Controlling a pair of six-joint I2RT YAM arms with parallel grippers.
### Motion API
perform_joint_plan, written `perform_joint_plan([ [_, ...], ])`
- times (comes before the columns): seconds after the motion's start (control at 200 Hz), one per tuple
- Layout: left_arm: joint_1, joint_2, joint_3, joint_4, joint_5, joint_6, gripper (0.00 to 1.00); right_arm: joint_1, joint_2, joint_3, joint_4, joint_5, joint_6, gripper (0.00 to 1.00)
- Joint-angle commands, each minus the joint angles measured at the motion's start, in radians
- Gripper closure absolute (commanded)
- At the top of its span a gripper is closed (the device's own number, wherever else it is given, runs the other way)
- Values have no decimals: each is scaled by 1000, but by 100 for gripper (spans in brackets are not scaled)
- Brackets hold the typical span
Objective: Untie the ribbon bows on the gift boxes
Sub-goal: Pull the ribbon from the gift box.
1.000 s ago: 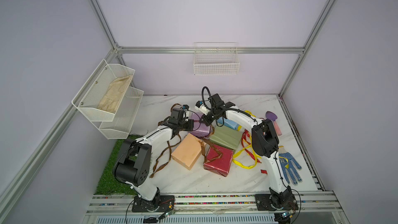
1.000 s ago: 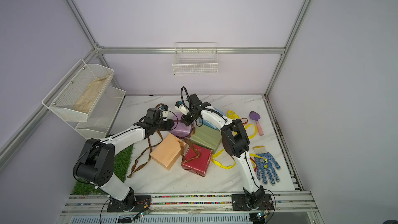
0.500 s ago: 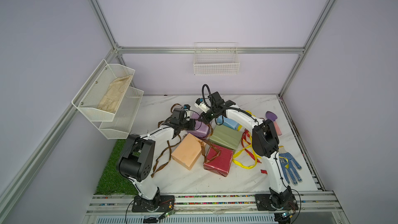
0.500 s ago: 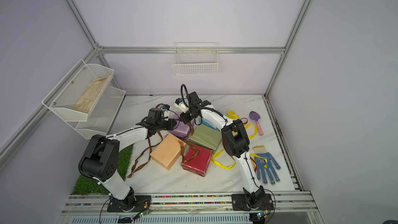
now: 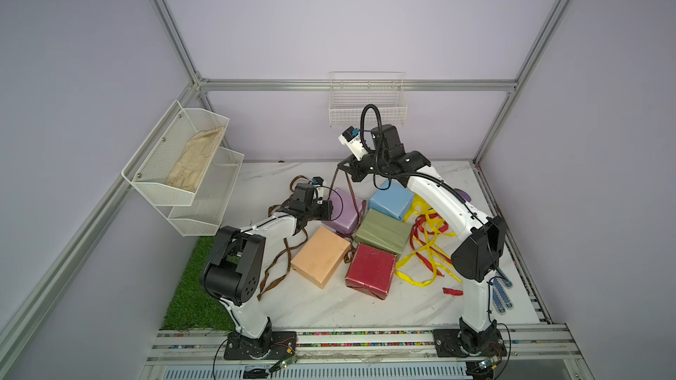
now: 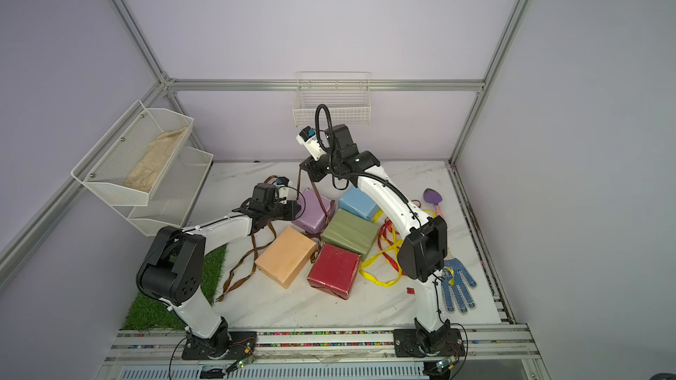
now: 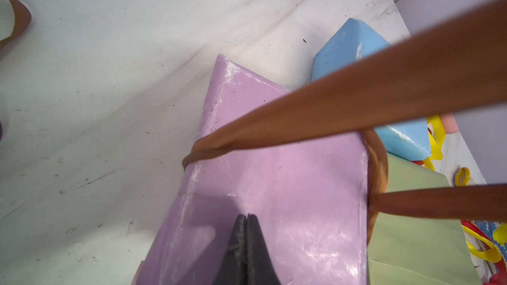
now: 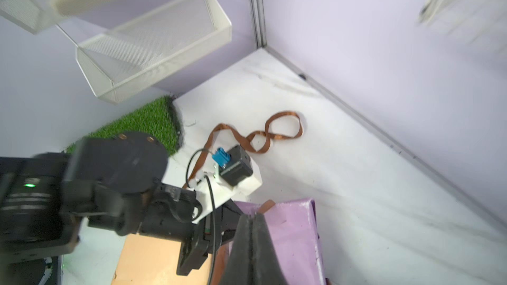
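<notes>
- The right gripper [image 5: 342, 169] is clamped shut on the brown ribbon [image 5: 352, 195]. It is raised above the far side of the lilac box [image 5: 345, 213], and in the right wrist view a scrap of that ribbon shows just beside its closed tips.
- From that pinch two brown strands drop to the lilac box. In the left wrist view they pull taut across its top face, and the ribbon wraps round the box edges.
- The left gripper [image 7: 247, 216] is closed with nothing between its jaws. Its joined tips press down on the top of the lilac box, on the side nearer the left arm.
- The lilac box touches the olive green box [image 5: 382, 230]. The light blue box [image 5: 390, 201] lies just beyond the olive green box, toward the back wall.
- The peach-orange box [image 5: 320, 261] and the dark red box [image 5: 370, 274] sit side by side nearer the front rail — neither has any ribbon on the faces in view.
- Yellow ribbons [image 5: 420, 210] and a red ribbon [image 5: 413, 235] lie loose in a tangle on the table [image 5: 329, 308], beside the right arm.
- A second brown ribbon [image 5: 272, 272] trails loose on the table by the left arm.
- A blue-dotted glove [image 6: 457, 286] lies flat near the right arm's base — a grass mat [image 5: 190, 286] covers the front corner on the left.
</notes>
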Motion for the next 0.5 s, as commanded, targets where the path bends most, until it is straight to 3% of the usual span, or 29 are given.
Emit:
perform_joint_plan([
  [0.0,5,19,-2,31,0,-13,98,-5,-90,19,108,0,20,100],
  [0.495,6,35,-10,33,-6,-18,98,-5,-350,5,258,71,-76,100],
])
